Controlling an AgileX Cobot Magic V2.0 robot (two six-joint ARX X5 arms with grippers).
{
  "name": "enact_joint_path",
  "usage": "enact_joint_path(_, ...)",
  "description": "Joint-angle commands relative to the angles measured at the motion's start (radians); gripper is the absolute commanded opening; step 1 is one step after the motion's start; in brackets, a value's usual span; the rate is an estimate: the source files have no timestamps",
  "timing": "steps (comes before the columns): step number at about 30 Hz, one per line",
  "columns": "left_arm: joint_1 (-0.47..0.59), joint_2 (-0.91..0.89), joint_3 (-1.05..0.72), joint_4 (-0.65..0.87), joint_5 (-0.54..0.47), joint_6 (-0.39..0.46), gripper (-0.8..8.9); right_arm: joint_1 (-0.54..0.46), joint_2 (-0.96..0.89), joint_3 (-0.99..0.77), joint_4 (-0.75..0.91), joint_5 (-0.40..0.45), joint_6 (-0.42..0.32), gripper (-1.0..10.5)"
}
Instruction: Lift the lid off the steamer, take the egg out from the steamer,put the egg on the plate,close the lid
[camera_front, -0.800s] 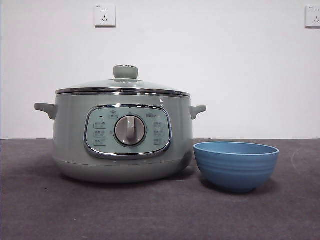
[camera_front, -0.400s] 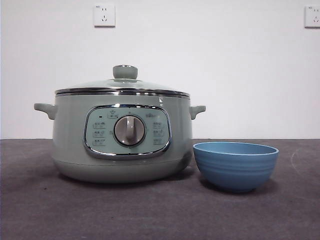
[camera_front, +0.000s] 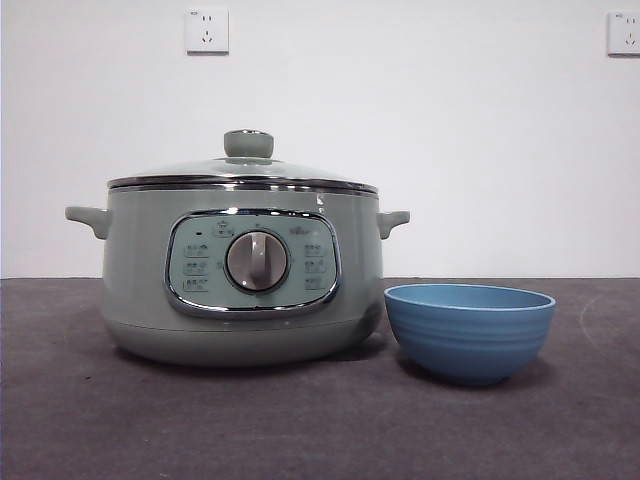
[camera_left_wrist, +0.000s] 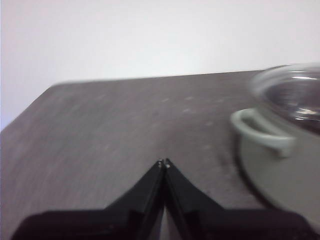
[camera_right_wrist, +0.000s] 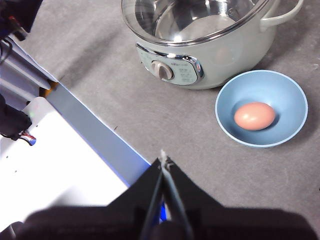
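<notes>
Glossy sage-green steamer (camera_front: 240, 300) with chrome trim, clear glassy lid (camera_front: 242, 172), matt ridged blue plate (camera_front: 469, 331), smooth egg (camera_right_wrist: 254, 116), matt grey table (camera_front: 300, 420)

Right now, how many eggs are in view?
1. The egg lies in the plate beside the steamer. The front view hides it behind the plate wall; the lid could conceal more.

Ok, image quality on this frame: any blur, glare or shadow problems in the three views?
Front view: sharp, evenly lit, soft shadows under the sage-green electric steamer and the deep blue bowl-shaped plate. Left wrist view: blurred throughout, steamer handle smeared. Right wrist view: sharp; bright glare spots on the glass-topped lid, and the brown egg in the plate shows clearly.
</notes>
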Motion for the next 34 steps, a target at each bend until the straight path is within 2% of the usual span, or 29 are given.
enact_joint_path(1,0.006,-0.046,-0.050,0.004,-0.017,-0.095,-0.04,0.001,-0.002,-0.006,0.002,0.003,0.003,0.0)
enact_joint_path(9,0.006,-0.103,-0.124,-0.077,0.016,-0.131,-0.04,0.001,-0.002,-0.006,0.002,0.002,0.003,0.0)
enact_joint_path(34,0.006,-0.103,-0.126,-0.072,0.009,-0.145,-0.04,0.001,-0.002,-0.006,0.001,0.003,0.003,0.0)
